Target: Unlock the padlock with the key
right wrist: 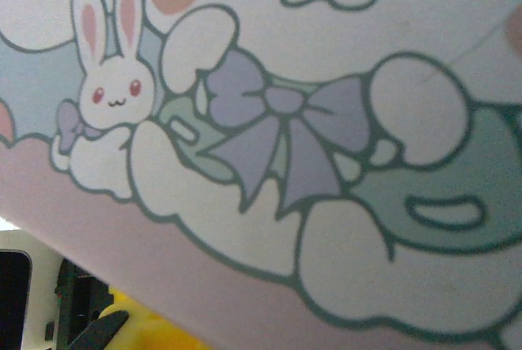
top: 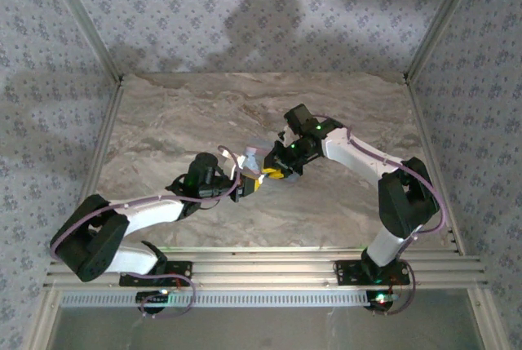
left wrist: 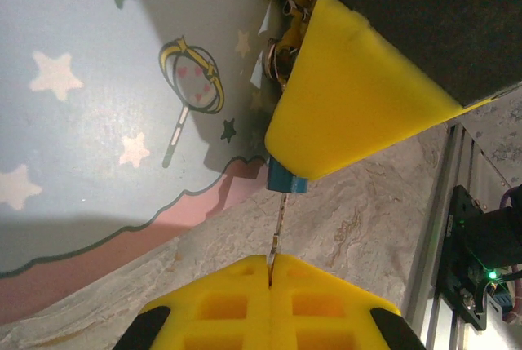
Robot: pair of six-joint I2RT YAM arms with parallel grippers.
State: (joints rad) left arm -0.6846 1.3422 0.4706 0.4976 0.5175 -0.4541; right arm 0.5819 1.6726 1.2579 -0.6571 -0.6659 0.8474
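My left gripper (left wrist: pixel 270 268) is pinched shut on the thin key (left wrist: pixel 278 219), just off the edge of the tin (left wrist: pixel 98 121). The key's tip reaches the blue padlock (left wrist: pixel 285 180), which is held up in my right gripper (top: pixel 280 172). How wide that gripper is spread I cannot tell.

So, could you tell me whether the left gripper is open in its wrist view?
No, the left gripper is shut, its yellow fingers pressed together on the thin key.

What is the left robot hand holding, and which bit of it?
The left gripper pinches a thin metal key by its near end; the far end meets the blue padlock.
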